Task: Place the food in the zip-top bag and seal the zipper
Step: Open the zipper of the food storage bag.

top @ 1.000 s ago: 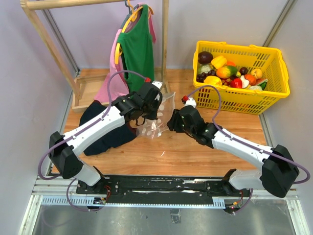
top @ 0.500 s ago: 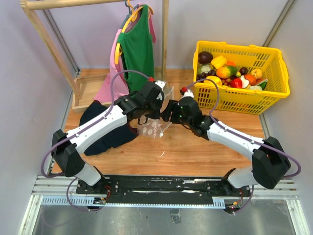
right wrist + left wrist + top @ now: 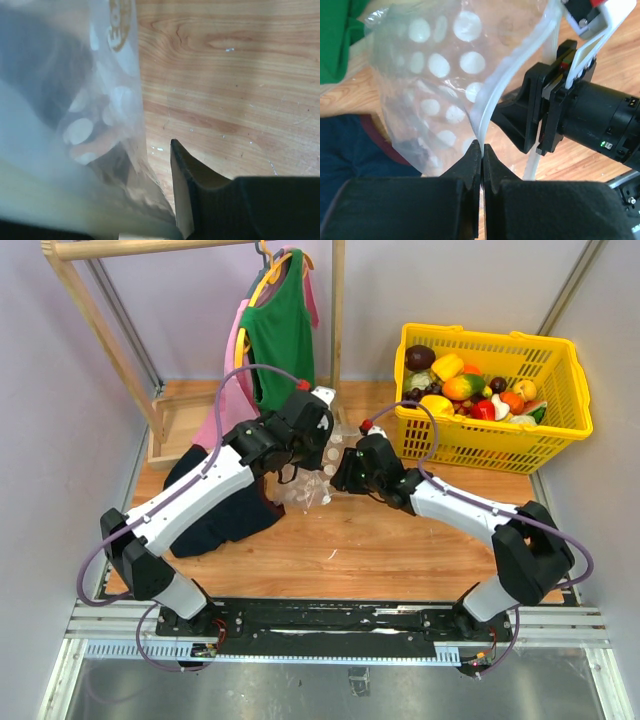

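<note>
The zip-top bag (image 3: pixel 308 483), clear with white dots, hangs between my two grippers above the wooden table. My left gripper (image 3: pixel 312 432) is shut on the bag's zipper (image 3: pixel 492 100) strip at its top edge; the left wrist view shows the jaws (image 3: pixel 482 150) pinched tight on it. My right gripper (image 3: pixel 345 470) is against the bag's right side. In the right wrist view one finger (image 3: pixel 182 192) shows, the bag (image 3: pixel 75 125) fills the wide gap beside it and hides the other finger. The food (image 3: pixel 470 390) lies in the yellow basket.
The yellow basket (image 3: pixel 560 425) stands at the back right. A wooden clothes rack (image 3: pixel 338 330) with a green top (image 3: pixel 280 340) stands behind the bag. A dark navy cloth (image 3: pixel 215 505) lies on the table under my left arm.
My right gripper has moved left and back, up to the bag's side. My left gripper has lifted the bag slightly toward the rack.
</note>
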Motion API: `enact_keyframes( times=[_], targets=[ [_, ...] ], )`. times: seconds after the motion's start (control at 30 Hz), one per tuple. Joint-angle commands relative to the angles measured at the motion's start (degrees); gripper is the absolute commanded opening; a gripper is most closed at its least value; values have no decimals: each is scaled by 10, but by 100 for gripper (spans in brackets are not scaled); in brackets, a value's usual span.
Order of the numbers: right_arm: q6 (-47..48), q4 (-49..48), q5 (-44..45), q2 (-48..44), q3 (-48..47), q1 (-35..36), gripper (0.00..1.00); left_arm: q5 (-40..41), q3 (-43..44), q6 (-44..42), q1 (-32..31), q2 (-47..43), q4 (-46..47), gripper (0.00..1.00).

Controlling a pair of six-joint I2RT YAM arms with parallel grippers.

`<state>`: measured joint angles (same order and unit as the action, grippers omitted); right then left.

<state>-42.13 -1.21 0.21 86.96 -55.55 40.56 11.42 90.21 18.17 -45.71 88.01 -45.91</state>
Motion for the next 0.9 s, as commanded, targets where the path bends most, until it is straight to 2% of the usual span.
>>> enact_keyframes(
  times=[0.0, 0.13, 0.27, 0.5, 0.67, 0.87],
  targets=[
    [10, 55, -2, 6, -35, -8, 38, 61, 53, -17, -4, -19, -69, 1],
    [12, 79, 5, 15, -40, -8, 37, 67, 59, -25, -4, -28, -73, 0],
    [15, 82, 6, 23, -28, -8, 37, 31, 11, -35, -4, -20, -39, 0],
    [26, 95, 19, 24, -2, -9, 40, 15, -82, -31, -4, -15, 47, 0],
    [35, 73, 8, -8, 15, -8, 45, -7, -99, -24, -4, -15, 75, 0],
    [50, 75, 20, -60, 16, -9, 53, -24, -82, -22, -4, -1, 63, 0]
  ],
)
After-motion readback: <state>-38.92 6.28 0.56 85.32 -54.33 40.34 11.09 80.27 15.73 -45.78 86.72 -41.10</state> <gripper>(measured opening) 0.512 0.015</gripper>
